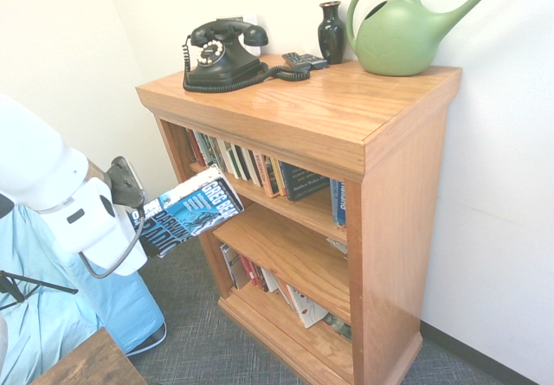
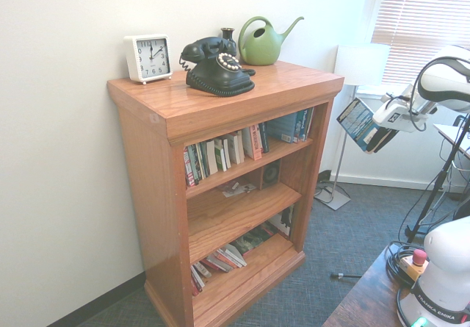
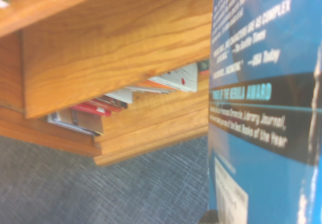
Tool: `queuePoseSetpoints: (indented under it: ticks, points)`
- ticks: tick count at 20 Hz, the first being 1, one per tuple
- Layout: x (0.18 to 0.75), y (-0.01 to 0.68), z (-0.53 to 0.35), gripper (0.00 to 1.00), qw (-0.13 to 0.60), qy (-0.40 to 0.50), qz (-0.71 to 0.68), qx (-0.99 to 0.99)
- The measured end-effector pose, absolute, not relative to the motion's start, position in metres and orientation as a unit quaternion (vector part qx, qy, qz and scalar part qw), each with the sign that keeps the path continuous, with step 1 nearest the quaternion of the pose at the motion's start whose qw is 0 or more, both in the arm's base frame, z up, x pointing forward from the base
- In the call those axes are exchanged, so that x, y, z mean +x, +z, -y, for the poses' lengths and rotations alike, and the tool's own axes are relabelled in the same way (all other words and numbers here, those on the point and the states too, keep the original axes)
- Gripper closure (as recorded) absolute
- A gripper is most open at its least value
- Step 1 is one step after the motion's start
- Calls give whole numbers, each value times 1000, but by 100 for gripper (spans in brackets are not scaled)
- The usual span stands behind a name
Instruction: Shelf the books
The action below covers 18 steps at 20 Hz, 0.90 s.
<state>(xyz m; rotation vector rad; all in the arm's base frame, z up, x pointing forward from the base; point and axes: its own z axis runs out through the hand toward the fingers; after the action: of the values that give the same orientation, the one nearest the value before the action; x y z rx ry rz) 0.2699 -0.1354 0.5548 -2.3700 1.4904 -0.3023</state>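
Gripper [image 1: 138, 210] holding blue book [image 1: 190, 212] | book in air near shelf [image 1: 381, 143], not yet placed | left: put it in

Home study, bookcase [image 1: 381, 143], telephone [image 1: 221, 56], carpet [image 2: 345, 239]

Two wide cameras face the honey-coloured wooden bookcase [image 1: 381, 186] from opposite front corners, one behind the white arm's gripper [image 1: 138, 216], one across from it; both share the black rotary telephone [image 2: 215, 66]. The wrist camera looks steeply down, close beside the blue paperback [image 3: 261, 108].
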Motion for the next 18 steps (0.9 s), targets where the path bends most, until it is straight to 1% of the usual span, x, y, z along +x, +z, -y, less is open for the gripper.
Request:
queuePoseSetpoints:
  ticks: [5,8,14,18]
  points:
    - [298,505,145,100,133,-88,-523,-837]
    - [316,487,154,100,124,-81,-517,-843]
    - [362,486,171,100,108,-72,-484,-865]
    - [392,483,183,100,83,-63,-464,-879]
